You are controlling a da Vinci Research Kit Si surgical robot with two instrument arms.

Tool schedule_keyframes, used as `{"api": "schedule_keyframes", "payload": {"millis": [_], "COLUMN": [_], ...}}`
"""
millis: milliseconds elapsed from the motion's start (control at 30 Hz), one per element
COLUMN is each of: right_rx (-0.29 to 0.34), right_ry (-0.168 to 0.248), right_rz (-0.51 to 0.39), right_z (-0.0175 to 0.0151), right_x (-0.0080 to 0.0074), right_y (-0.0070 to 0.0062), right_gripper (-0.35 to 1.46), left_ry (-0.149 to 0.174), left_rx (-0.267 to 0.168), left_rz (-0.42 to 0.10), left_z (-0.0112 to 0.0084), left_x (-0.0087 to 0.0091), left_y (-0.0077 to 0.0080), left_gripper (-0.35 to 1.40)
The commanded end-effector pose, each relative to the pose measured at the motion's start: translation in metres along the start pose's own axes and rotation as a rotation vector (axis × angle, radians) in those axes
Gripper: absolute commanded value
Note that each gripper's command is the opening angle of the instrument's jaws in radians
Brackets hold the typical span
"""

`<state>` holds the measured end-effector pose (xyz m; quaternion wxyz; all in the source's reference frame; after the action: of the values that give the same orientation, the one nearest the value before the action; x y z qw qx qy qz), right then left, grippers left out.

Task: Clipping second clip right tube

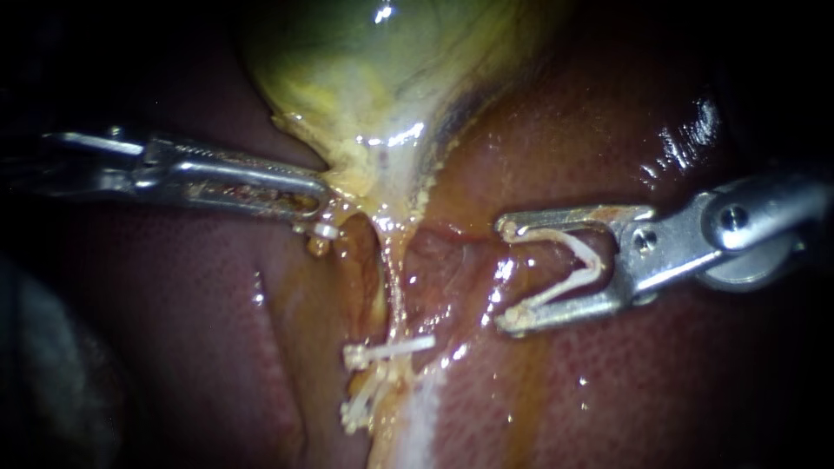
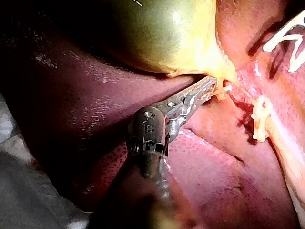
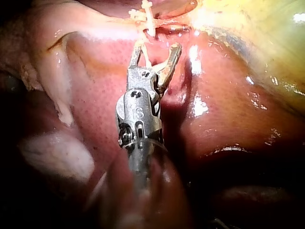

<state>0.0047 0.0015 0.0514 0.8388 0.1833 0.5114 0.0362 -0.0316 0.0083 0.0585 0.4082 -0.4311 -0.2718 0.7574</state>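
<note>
Right instrument point(image 1: 506, 275) with clip point(image 1: 591, 274), seemingly near tube point(image 1: 395, 282).

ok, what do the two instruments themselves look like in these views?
Both are bare silver metal. The left instrument ends in a long, narrow tool with a lengthwise slot and fine teeth, smeared brownish. The right instrument has a shorter, forked tool of two flat bars, orange-brown stains on one, a screw at the hinge and a round wrist behind. No cables visible.

Left silver metal instrument point(image 1: 323, 207): slim, slotted, brown-stained. Right silver metal instrument point(image 1: 506, 275): broader hinge block, two round screws.
</note>
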Motion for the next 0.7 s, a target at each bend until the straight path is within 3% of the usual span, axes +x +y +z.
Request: {"api": "schedule_keyframes", "payload": {"millis": [33, 133, 367, 533, 700], "right_rx": [0.0, 0.0, 0.0, -0.004, 0.019], "right_ry": [0.0, 0.0, 0.0, 0.0, 0.002], "right_rz": [0.001, 0.0, 0.0, 0.001, 0.015], "right_z": [0.0, 0.0, 0.0, 0.0002, 0.0012], "right_x": [0.0, 0.0, 0.0, 0.0002, 0.001], "right_y": [0.0, 0.0, -0.0001, -0.0002, -0.0003], "right_gripper": [0.5, 0.5, 0.5, 0.5, 0.5], "left_ry": [-0.001, -0.003, 0.015, 0.024, 0.025], "left_rx": [-0.002, -0.009, -0.012, -0.016, -0.014], "left_rz": [0.0, -0.003, -0.021, -0.023, -0.018], "left_z": [-0.0004, -0.0017, -0.0063, -0.0067, -0.0066], "left_x": [0.0001, 0.0004, 0.0022, 0.003, 0.003], "left_y": [0.0001, 0.0006, 0.0039, 0.0056, 0.006], "left_gripper": [-0.35, -0.35, -0.35, -0.35, -0.35]}}
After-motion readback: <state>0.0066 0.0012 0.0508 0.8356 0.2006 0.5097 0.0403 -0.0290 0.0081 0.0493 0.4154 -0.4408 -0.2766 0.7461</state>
